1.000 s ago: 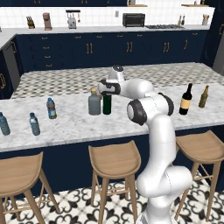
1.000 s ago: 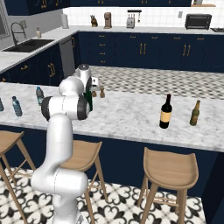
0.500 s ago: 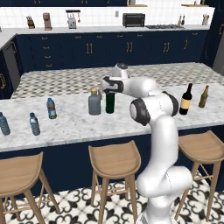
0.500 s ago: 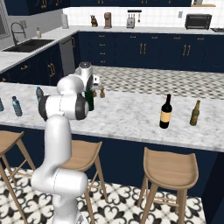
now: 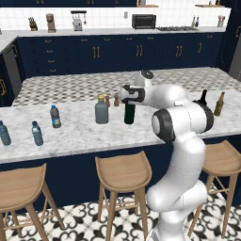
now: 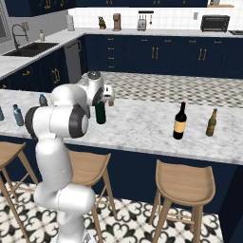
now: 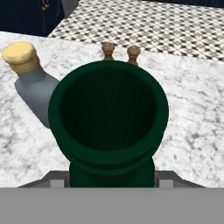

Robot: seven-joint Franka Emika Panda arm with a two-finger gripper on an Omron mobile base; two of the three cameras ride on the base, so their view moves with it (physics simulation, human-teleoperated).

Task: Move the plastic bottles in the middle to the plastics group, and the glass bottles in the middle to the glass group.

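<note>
Green bottle (image 7: 108,127) (upright) between gripper (image 7: 113,180) fingers

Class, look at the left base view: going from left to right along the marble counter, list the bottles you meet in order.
Water bottle at the edge → second water bottle → third water bottle → grey bottle with tan cap → dark-green bottle under the gripper → dark wine bottle → olive-brown bottle.

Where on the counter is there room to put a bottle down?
A wide bare patch of marble counter lies between the green bottle and the dark wine bottle. Another lies between the grey bottle and the nearest water bottle. It is crowded around the green bottle: grey bottle, two small wooden shakers and the gripper.
</note>
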